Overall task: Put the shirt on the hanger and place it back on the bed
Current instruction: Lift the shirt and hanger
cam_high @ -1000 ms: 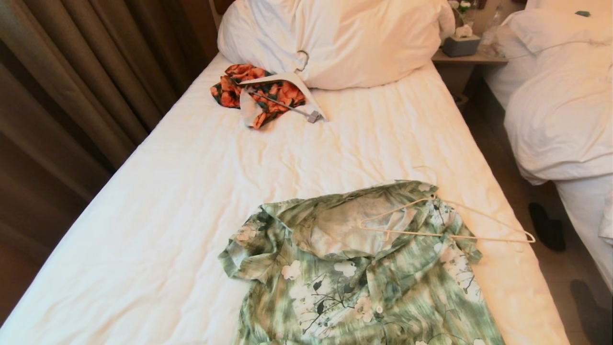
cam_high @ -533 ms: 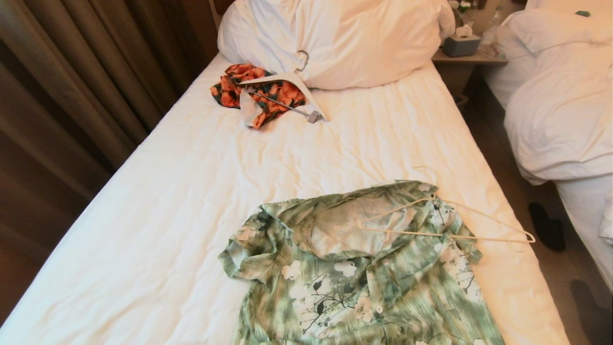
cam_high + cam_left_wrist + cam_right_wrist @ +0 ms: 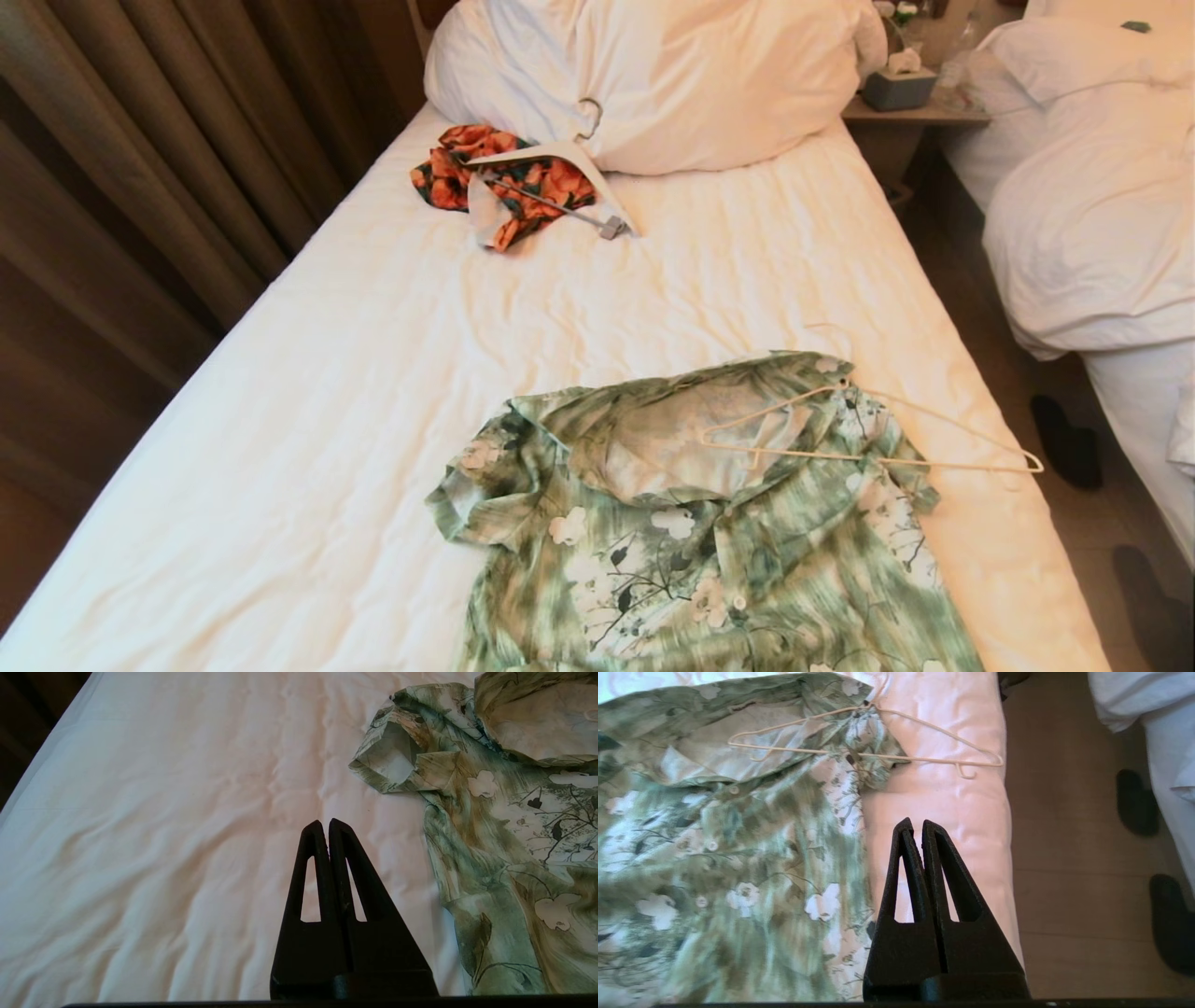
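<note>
Bedding filled most of the scene: a white-sheeted bed [image 3: 373, 373] carried a big white pillow [image 3: 653, 75] and a small orange-and-black floral garment [image 3: 504, 177] under a broad white hanger [image 3: 560, 154]. The green-and-white flower-print shirt [image 3: 691, 541] lay flat nearby, a thin cream wire hanger [image 3: 868, 429] across its right shoulder. Left claw [image 3: 325, 823] and right claw [image 3: 917, 823] hovered closed, empty.

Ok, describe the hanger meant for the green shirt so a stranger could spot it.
On the bed, find the shirt at the near end. The hanger lies across its collar, reaching toward the bed's right edge: thin cream wire, unlike the broad white hanger by the pillow.
</note>
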You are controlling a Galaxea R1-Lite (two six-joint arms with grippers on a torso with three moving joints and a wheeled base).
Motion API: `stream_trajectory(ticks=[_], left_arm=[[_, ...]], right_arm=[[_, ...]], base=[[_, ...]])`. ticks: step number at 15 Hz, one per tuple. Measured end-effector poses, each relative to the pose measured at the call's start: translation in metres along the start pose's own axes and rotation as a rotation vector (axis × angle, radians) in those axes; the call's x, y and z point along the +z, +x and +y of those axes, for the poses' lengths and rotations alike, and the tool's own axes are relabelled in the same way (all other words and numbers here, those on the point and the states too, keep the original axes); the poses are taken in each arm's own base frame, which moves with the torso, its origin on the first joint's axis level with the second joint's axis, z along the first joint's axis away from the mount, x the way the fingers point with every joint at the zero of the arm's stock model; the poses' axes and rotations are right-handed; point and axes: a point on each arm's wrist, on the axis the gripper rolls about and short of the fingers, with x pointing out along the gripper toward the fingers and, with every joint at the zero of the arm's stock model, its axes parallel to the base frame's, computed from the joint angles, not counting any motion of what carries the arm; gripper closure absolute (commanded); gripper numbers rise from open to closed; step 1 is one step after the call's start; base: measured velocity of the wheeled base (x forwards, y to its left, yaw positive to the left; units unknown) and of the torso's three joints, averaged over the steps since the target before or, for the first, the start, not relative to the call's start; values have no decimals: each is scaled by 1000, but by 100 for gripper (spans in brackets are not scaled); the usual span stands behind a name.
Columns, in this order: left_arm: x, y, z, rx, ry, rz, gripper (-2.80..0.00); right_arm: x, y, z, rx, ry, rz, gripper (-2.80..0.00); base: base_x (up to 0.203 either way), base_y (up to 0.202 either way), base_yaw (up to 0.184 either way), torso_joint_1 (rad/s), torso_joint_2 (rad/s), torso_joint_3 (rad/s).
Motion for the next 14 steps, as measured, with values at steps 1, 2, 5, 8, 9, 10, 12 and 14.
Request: stream_trajectory(ticks=[1,2,5,8,9,10,12,14], left_arm=[[0,0,0,0,0,0,0],[0,0,0,0,0,0,0],[0,0,0,0,0,0,0],[0,0,0,0,0,0,0],[0,0,0,0,0,0,0],[0,0,0,0,0,0,0],[0,0,0,0,0,0,0],[0,0,0,0,0,0,0]], right_arm=[[11,5,0,5,10,29,0],[24,11,1,6,24,61,0],[67,43,1,-4,69,161,0],[113,91,0,-29,86,267,0],[127,109,-2,-39,84,303,0],[139,126,-4,-52,77,339,0],[152,163,-10,-76,44,432,0],[151,196,-21,-81,-7,555,0]], base=[[0,0,0,0,0,0],[0,0,0,0,0,0],[0,0,0,0,0,0],[0,0,0,0,0,0],[0,0,0,0,0,0],[0,0,0,0,0,0],[0,0,0,0,0,0],[0,0,0,0,0,0]])
